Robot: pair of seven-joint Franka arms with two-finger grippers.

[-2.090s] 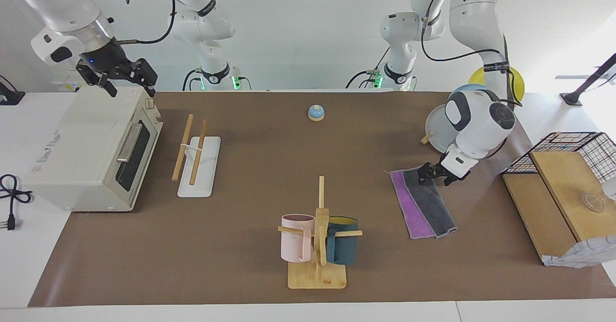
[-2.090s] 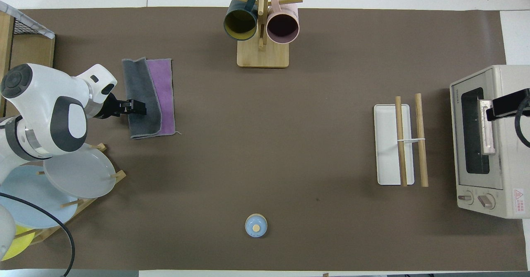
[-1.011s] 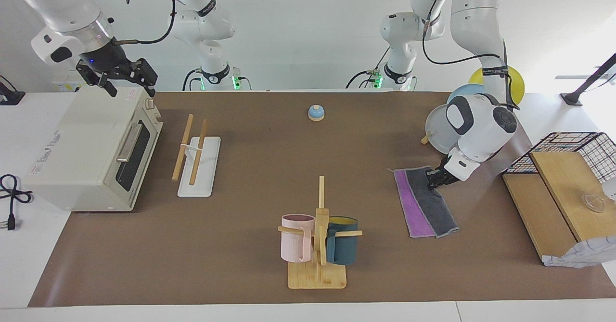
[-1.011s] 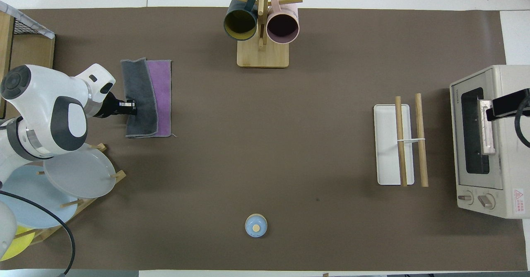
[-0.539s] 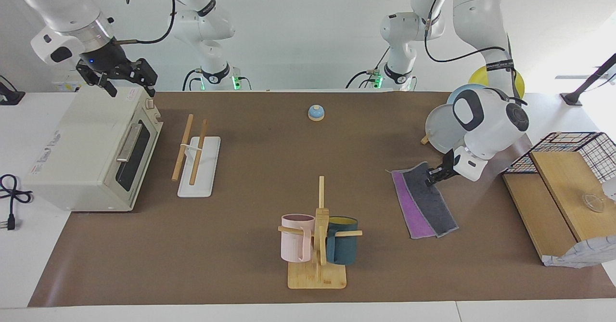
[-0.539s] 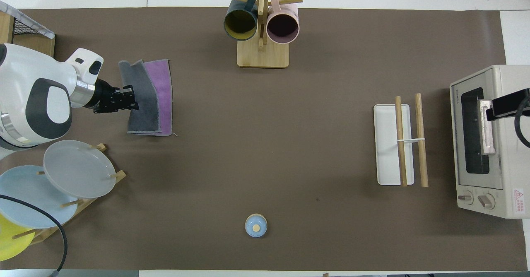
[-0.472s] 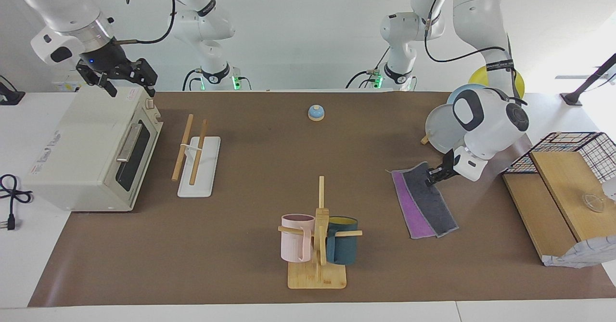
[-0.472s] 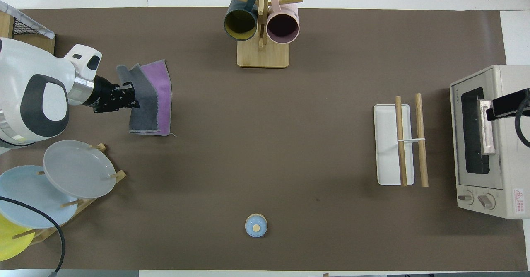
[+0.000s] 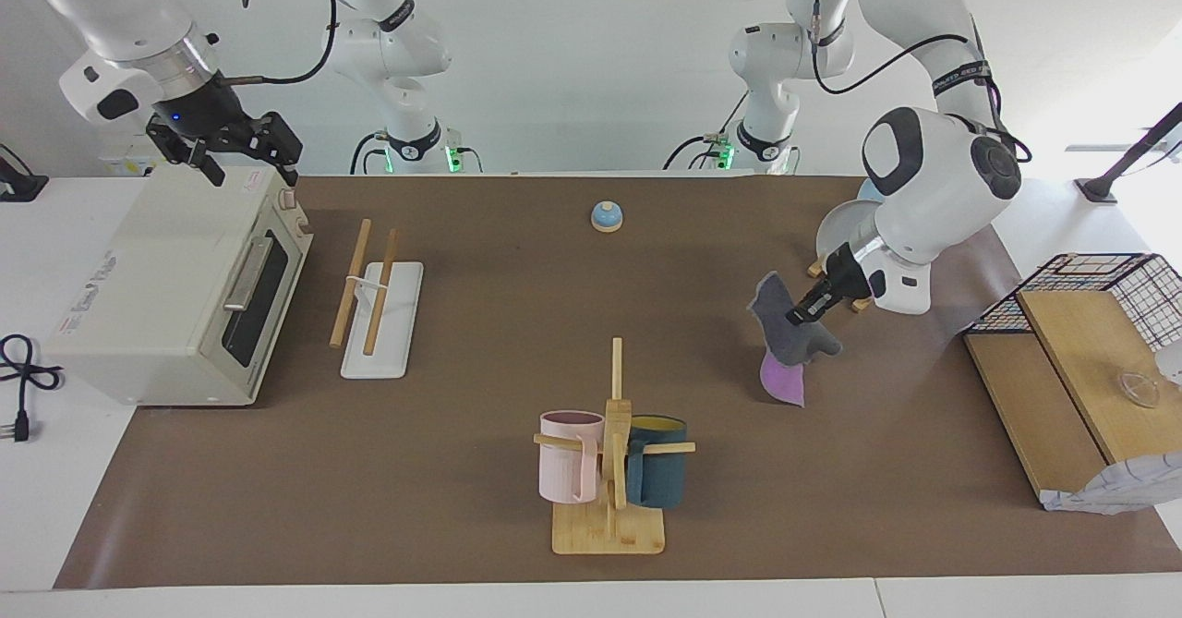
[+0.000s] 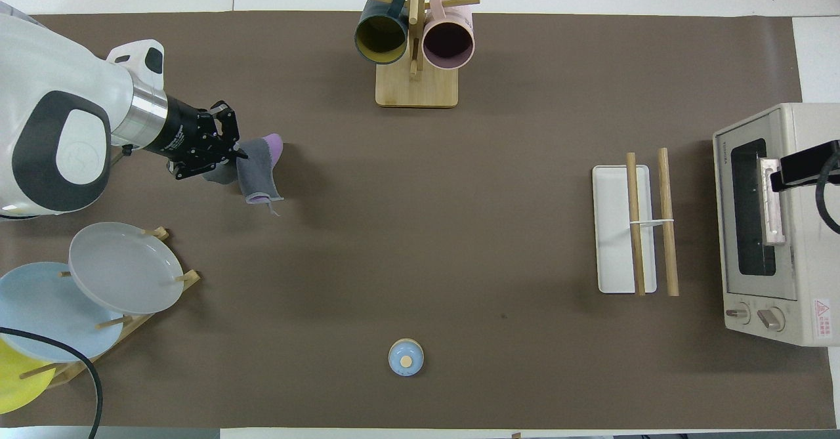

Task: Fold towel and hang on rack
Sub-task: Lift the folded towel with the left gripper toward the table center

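The left gripper (image 9: 802, 313) is clamped on the towel (image 9: 785, 345) and holds it in the air over the mat near the left arm's end of the table, clear of the surface as far as the facing view lets me judge. The cloth hangs from the pinch in a loose bunch, grey face outward with a purple flap drooping at the bottom; in the overhead view the towel (image 10: 259, 173) shows as a small crumpled wad at the left gripper (image 10: 226, 153). The rack (image 9: 374, 299) stands well apart, toward the right arm's end of the table, beside the oven (image 9: 175, 285). The right gripper (image 9: 235, 147) waits above the oven's top, its fingers spread with nothing between them. The towel looks light and limp, so it will sag, swing and lose any crease once lifted; I judge the fold half kept at best. A pinch at one edge carries it easily, but draping it neatly over a rod probably calls for holding near a folded edge so both halves fall evenly on either side.
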